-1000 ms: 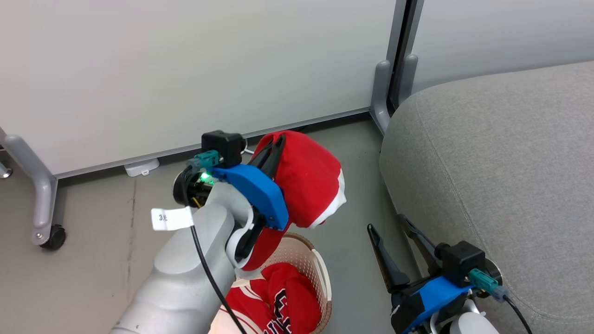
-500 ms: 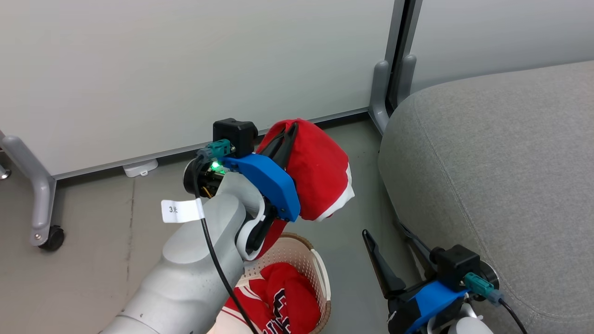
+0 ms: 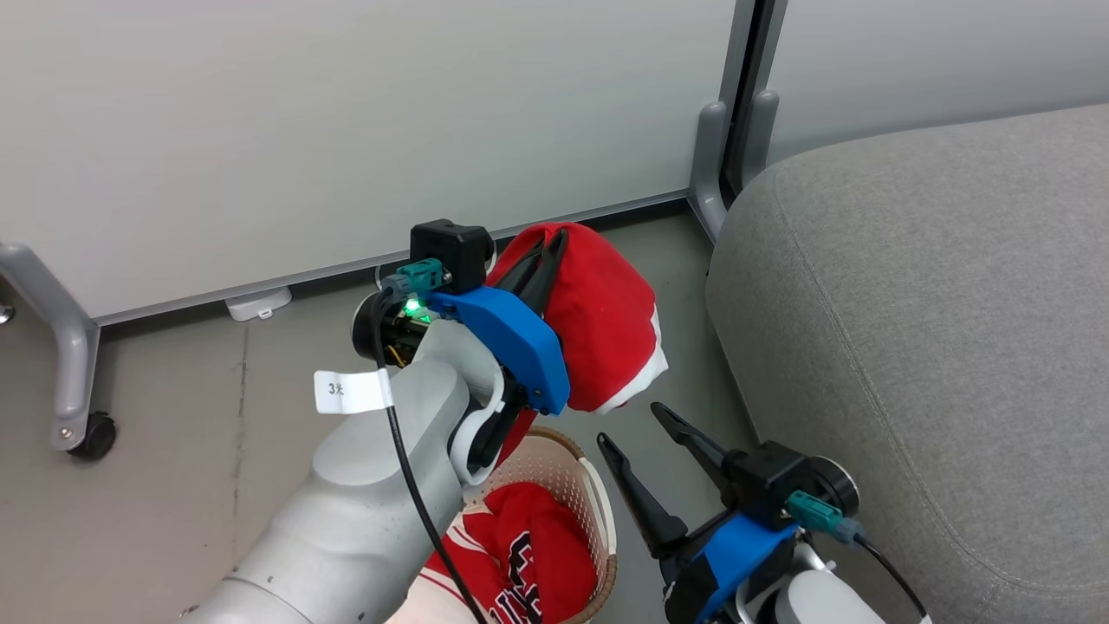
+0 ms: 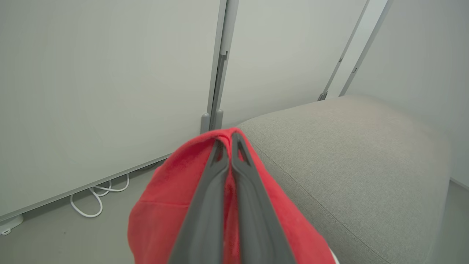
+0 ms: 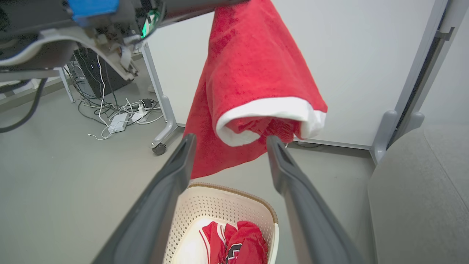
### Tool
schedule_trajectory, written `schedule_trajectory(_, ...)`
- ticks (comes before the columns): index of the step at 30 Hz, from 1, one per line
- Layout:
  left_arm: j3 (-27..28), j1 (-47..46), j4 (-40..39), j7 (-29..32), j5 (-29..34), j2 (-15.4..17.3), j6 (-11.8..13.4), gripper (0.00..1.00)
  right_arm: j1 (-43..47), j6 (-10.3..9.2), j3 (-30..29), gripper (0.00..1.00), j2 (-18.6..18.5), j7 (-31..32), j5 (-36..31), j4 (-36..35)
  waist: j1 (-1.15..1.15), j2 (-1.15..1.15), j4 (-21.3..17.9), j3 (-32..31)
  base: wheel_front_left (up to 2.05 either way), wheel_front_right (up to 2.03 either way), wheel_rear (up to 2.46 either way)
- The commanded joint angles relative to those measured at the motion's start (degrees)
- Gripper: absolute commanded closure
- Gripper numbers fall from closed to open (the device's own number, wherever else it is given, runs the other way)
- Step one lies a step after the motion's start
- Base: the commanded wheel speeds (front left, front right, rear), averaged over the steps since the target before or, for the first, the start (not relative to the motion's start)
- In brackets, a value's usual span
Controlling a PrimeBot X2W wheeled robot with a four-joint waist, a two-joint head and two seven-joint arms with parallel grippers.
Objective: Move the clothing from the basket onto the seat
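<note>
My left gripper (image 3: 554, 241) is shut on the plain red garment (image 3: 606, 321), which hangs with its white trim down above the cream basket (image 3: 598, 511). Along the left wrist view its closed fingers (image 4: 229, 143) run over the red cloth (image 4: 161, 212). The lettered jersey (image 3: 528, 555) lies inside the basket (image 5: 227, 212). My right gripper (image 3: 637, 429) is open at the lower right, between basket and grey seat (image 3: 936, 329); seen from its own wrist, the hanging garment (image 5: 253, 80) drapes just above its fingertips (image 5: 188, 141).
Pale wheeled partition panels (image 3: 346, 130) stand behind, with a caster foot (image 3: 91, 433) at the left and a post (image 3: 715, 165) beside the seat. Cables and a power strip (image 5: 121, 119) lie on the grey floor.
My left gripper has carried the red garment a little up and right, towards the seat. The right gripper has swung left, nearer the basket and under the garment.
</note>
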Motion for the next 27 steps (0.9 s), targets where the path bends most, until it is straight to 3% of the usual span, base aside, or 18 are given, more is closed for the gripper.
schedule_trajectory(1, -0.3, -0.8, 0.0, -0.3, -0.3, 0.1, 0.2, 1.00, -1.0, 0.01, 0.4, 0.00, -0.1, -0.1, 0.4, 0.4, 0.00, -0.01, 0.0, 0.1, 0.00, 0.00, 0.00)
schedule_trajectory(22, -7.1, -2.8, -1.6, -1.8, -5.4, 0.1, 1.0, 1.00, -20.5, 0.01, 11.5, 0.00, -0.1, -5.8, 11.3, 20.7, 0.00, -0.01, 1.8, 0.8, 0.00, 0.00, 0.00)
schedule_trajectory(23, -7.4, -2.9, -1.6, -1.8, -5.5, 0.0, 1.0, 1.00, -20.8, 0.01, 11.6, 0.05, -0.1, -6.1, 11.6, 21.2, 0.00, -0.01, 1.9, 0.7, 0.00, 0.00, 0.00)
schedule_trajectory(24, -7.7, -2.8, -1.5, -1.9, -5.8, 0.0, 1.0, 1.00, -21.1, 0.01, 11.7, 0.61, -0.1, -6.2, 11.8, 21.6, 0.00, -0.01, 2.0, 0.6, 0.00, 0.00, 0.00)
schedule_trajectory(25, -8.0, -2.8, -1.4, -2.0, -5.9, 0.0, 1.1, 1.00, -21.3, 0.01, 11.8, 0.90, -0.1, -6.3, 11.9, 22.0, 0.00, -0.01, 2.1, 0.5, 0.00, 0.00, 0.00)
schedule_trajectory(26, -8.1, -2.9, -1.3, -2.1, -6.2, 0.0, 1.1, 1.00, -21.5, 0.01, 11.9, 1.00, -0.1, -6.4, 11.8, 22.4, 0.00, -0.01, 2.2, 0.4, 0.00, 0.00, 0.00)
schedule_trajectory(27, -8.3, -2.9, -1.2, -2.1, -6.4, 0.0, 1.2, 1.00, -21.6, 0.01, 12.0, 1.00, -0.1, -6.4, 11.9, 22.7, 0.00, -0.01, 2.2, 0.3, 0.00, 0.00, 0.00)
